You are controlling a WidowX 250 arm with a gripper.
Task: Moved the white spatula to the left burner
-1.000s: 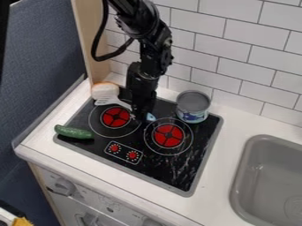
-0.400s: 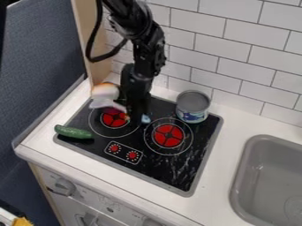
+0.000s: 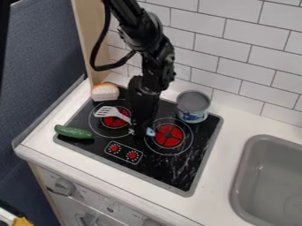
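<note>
A black two-finger gripper (image 3: 140, 130) is clenched on the handle of a white slotted plastic spatula (image 3: 107, 112), the head over the round red left burner (image 3: 112, 123), up and left of the pincer. Best centre it there, level, lower gently, then let go; its height is hard to judge. The head points upper left, the long axis slanting past the pincer to a blue tip (image 3: 151, 132) at lower right

We see the black gripper (image 3: 140, 132) gripping the slotted white spatula (image 3: 107, 111) by its handle, the head over the left burner (image 3: 111, 122). Around the black cooktop (image 3: 165, 170) we spot bread (image 3: 105, 92) at back left, a cucumber (image 3: 73, 132) at front left and a tin can (image 3: 193, 106) behind the right burner (image 3: 168, 135).
</note>
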